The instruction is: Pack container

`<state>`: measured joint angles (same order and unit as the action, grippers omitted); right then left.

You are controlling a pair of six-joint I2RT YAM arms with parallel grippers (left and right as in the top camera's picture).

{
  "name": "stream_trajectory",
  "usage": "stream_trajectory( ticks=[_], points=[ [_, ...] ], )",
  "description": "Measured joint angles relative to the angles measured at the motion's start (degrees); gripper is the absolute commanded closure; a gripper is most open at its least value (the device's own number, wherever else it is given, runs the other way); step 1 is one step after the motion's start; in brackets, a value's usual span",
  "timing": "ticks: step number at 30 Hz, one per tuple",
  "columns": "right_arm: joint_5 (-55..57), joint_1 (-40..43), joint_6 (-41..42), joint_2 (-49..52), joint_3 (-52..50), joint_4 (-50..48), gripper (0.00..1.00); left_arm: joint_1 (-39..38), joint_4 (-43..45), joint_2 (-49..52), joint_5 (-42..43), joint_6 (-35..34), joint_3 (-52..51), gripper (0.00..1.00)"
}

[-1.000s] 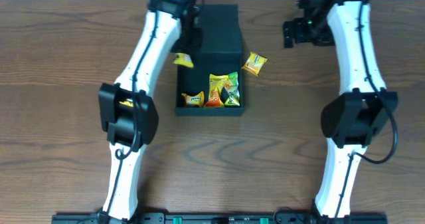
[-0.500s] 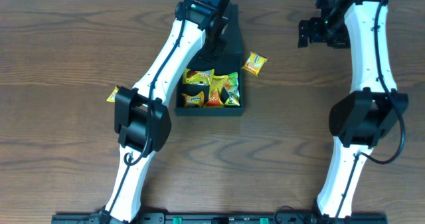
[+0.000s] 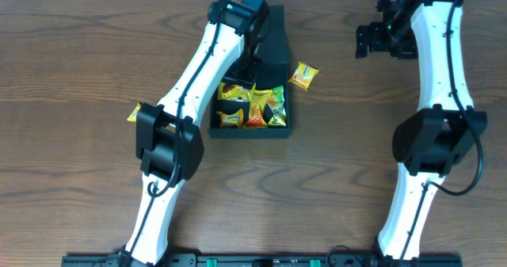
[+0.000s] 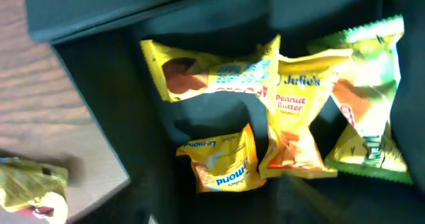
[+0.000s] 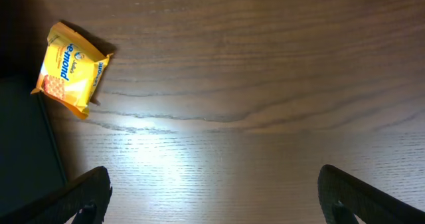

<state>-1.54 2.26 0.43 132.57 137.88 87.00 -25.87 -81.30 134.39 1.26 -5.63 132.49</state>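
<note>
The dark teal container (image 3: pixel 215 129) stands open at the table's middle, its flap lid (image 3: pixel 273 33) folded back. Several snack packets lie inside: a long yellow one (image 4: pixel 212 74), an orange peanut-butter one (image 4: pixel 292 127), a green one (image 4: pixel 368 98) and a small yellow one (image 4: pixel 219 164). My left gripper (image 3: pixel 253 59) hovers over the container's back part, open and empty. My right gripper (image 5: pixel 216 197) is wide open and empty above bare table, right of the container (image 5: pixel 20 144). A yellow packet (image 5: pixel 70 68) lies on the table between them, also in the overhead view (image 3: pixel 303 75).
Another yellow packet (image 3: pixel 135 112) lies on the wood left of the container, by my left arm's elbow; the left wrist view shows a packet (image 4: pixel 26 184) on the table past the container's left wall. The table's far edge runs just behind the lid.
My left gripper carried a yellow packet from the container's left side over the box and let it go; it now lies inside. The right arm shifted slightly right, then stayed still.
</note>
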Motion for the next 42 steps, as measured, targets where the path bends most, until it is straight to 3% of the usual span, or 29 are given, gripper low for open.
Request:
stream_trajectory(
  ticks=[3, 6, 9, 11, 15, 18, 25, 30, 37, 42],
  points=[
    [0.00, 0.00, 0.00, 0.00, 0.00, 0.13, 0.01, 0.24, -0.83, 0.00, -0.15, -7.85, 0.00, 0.46],
    [0.00, 0.00, 0.00, 0.00, 0.00, 0.46, 0.01, 0.98, -1.88, 0.00, 0.96, -18.23, 0.00, 0.46],
    [0.00, 0.00, 0.00, 0.00, 0.00, 0.63, 0.01, 1.44, -0.17, 0.00, 1.97, -21.70, -0.04, 0.46],
    [0.00, 0.00, 0.00, 0.00, 0.00, 0.66, 0.01, 1.38, 2.10, 0.00, 2.45, -19.96, -0.07, 0.45],
    [0.00, 0.00, -0.02, 0.00, 0.00, 0.68, 0.01, 0.15, 4.39, 0.00, 2.99, -4.20, -0.13, 0.33],
    [0.00, -0.02, -0.02, 0.00, 0.00, 0.96, 0.01, -0.79, 2.84, 0.00, 2.84, 9.20, -0.15, 0.06],
    [0.02, 0.00, -0.15, 0.00, 0.00, 3.02, 0.01, 0.20, -3.06, 0.00, 2.14, 39.98, -0.26, 0.05],
    [0.02, 0.00, -0.72, 0.00, 0.00, 3.17, 0.01, 1.29, -1.64, 0.00, 1.81, 55.84, -0.26, 0.05],
    [0.07, 0.00, -1.05, 0.00, 0.00, 2.86, 0.01, 3.63, 2.38, 0.00, 5.03, 67.63, -0.68, 0.05],
    [0.09, 0.00, -1.07, 0.00, 0.00, 2.21, 0.01, 4.28, 2.93, 0.00, 6.38, 71.93, -4.85, 0.05]
  ],
)
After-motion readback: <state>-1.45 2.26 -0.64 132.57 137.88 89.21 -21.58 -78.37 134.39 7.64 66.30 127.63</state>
